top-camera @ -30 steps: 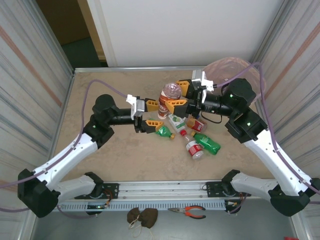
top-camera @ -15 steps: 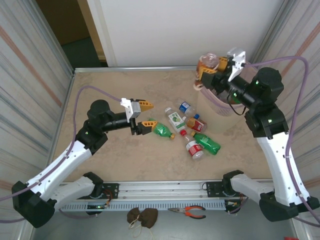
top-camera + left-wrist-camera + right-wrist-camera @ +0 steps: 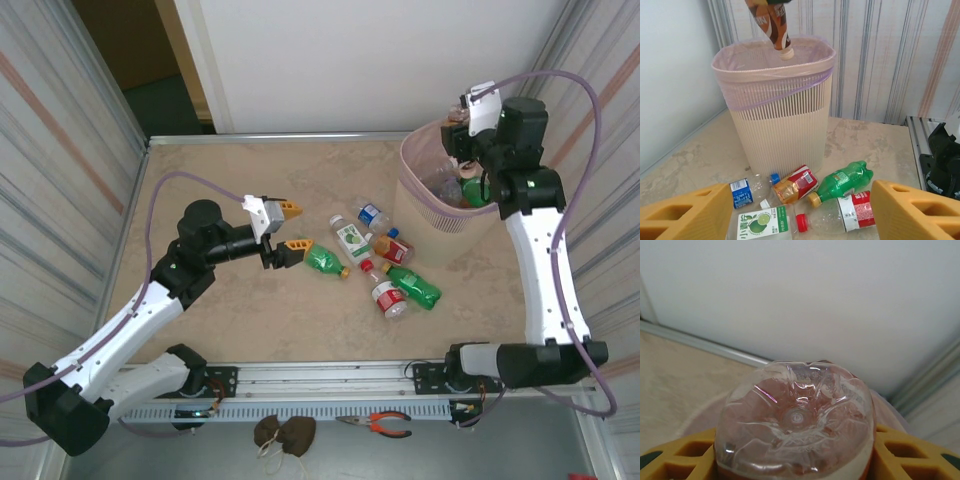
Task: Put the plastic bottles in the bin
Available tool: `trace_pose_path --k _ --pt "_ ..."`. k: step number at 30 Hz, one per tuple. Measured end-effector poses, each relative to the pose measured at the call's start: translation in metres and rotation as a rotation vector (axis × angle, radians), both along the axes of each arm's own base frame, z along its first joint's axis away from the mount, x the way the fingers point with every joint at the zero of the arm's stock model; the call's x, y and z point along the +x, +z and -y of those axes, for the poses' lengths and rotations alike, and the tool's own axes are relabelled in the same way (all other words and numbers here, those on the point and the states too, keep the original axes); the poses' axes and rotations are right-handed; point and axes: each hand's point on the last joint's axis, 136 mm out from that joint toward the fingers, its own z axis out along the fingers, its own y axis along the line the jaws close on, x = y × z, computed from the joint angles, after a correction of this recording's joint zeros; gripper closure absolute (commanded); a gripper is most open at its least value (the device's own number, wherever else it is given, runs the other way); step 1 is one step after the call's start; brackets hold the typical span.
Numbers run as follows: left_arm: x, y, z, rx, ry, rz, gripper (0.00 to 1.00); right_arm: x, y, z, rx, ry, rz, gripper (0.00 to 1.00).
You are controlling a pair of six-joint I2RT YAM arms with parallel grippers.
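My right gripper (image 3: 461,137) hangs over the bin (image 3: 418,196), shut on a brown-labelled bottle (image 3: 797,420) whose clear base faces the wrist camera. In the left wrist view that bottle (image 3: 774,24) points cap-down just above the bin's pink-lined rim (image 3: 771,75). Several plastic bottles lie left of the bin: a blue-labelled one (image 3: 372,216), a lime-labelled one (image 3: 352,240), an amber one (image 3: 392,248), a green one (image 3: 415,285) and a red-labelled clear one (image 3: 388,297). My left gripper (image 3: 293,229) is open and holds nothing, with a small green bottle (image 3: 325,260) beside its nearer finger.
A green bottle (image 3: 475,190) and others lie inside the bin. Side walls close in the table (image 3: 220,180), with a white wall behind. The table's left half is bare. Pliers (image 3: 378,425) lie below the rail.
The right arm carried the brown-labelled bottle from beside the left gripper and swung it over the bin. The left gripper let go, opened wider and drew back slightly.
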Motion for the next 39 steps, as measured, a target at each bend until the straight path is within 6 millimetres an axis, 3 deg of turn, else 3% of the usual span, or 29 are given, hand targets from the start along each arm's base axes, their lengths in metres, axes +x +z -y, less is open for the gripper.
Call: trace_pose_path --k 7,11,13,21,26,32,39 --pt "0.008 -0.005 -0.005 0.017 0.041 -0.009 0.26 0.043 -0.068 0.03 -0.144 -0.07 -0.185 0.51" --pt "0.01 -0.007 -0.005 0.025 0.049 -0.008 0.25 0.059 -0.11 0.041 -0.198 -0.082 -0.295 0.5" --pt "0.011 -0.009 -0.005 0.033 0.048 -0.006 0.25 0.066 -0.122 0.043 -0.217 -0.079 -0.32 0.5" --pt "0.015 -0.027 -0.004 0.085 0.049 -0.029 0.25 0.081 -0.136 0.069 -0.254 -0.137 -0.358 0.47" --pt "0.017 -0.04 -0.003 0.123 0.043 -0.047 0.24 0.083 -0.172 0.092 -0.264 -0.182 -0.461 0.44" --pt "0.019 -0.043 -0.004 0.134 0.045 -0.046 0.24 0.081 -0.2 0.092 -0.264 -0.178 -0.554 0.28" --pt "0.022 -0.046 -0.005 0.154 0.049 -0.04 0.24 0.075 -0.2 0.088 -0.245 -0.164 -0.586 0.15"
